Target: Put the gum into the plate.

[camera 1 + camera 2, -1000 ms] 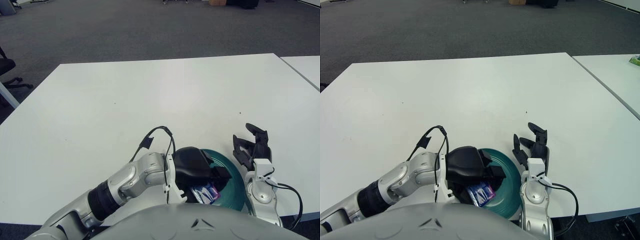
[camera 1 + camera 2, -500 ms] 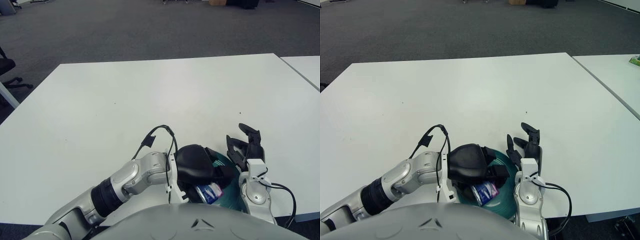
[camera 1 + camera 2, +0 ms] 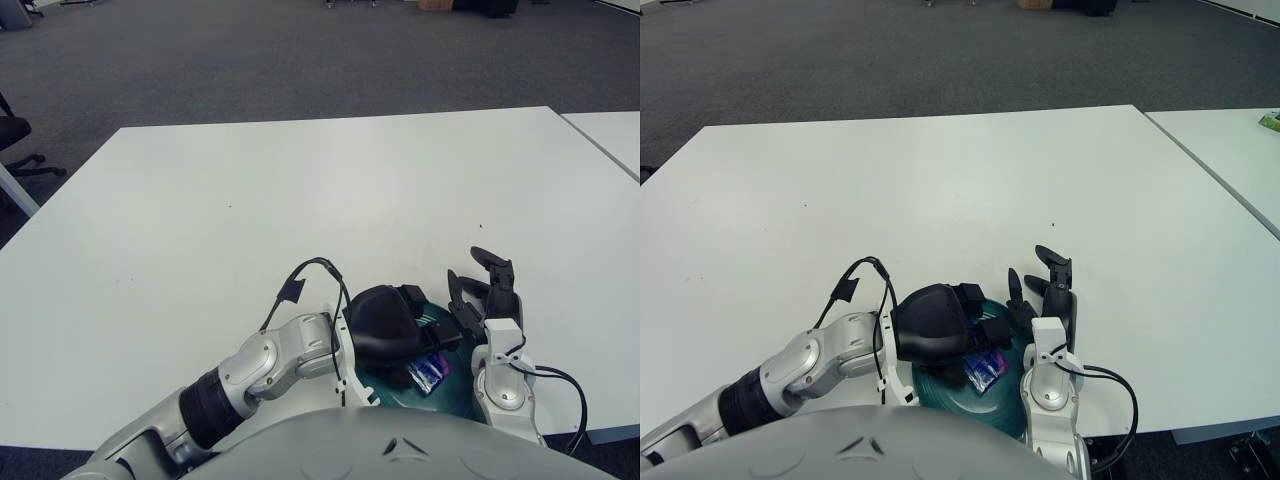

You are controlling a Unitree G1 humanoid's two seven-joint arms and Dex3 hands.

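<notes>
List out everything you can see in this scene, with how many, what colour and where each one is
Table: one, white, filling most of the view.
Second table: one, white, at the far right edge.
Plate: one, teal, at the table's near edge, partly hidden by both hands.
Gum: one pack, blue and purple, over the plate, just below the left hand.
Office chair: one, black, at the left edge.
Floor: grey carpet beyond the table.
Left hand: one, black, over the plate.
Right hand: one, black, fingers spread, at the plate's right side.

Glossy teal plate (image 3: 970, 395), shiny foil-like gum (image 3: 985, 367) wrapper (crinkled), smooth matt white table (image 3: 940, 190).
</notes>
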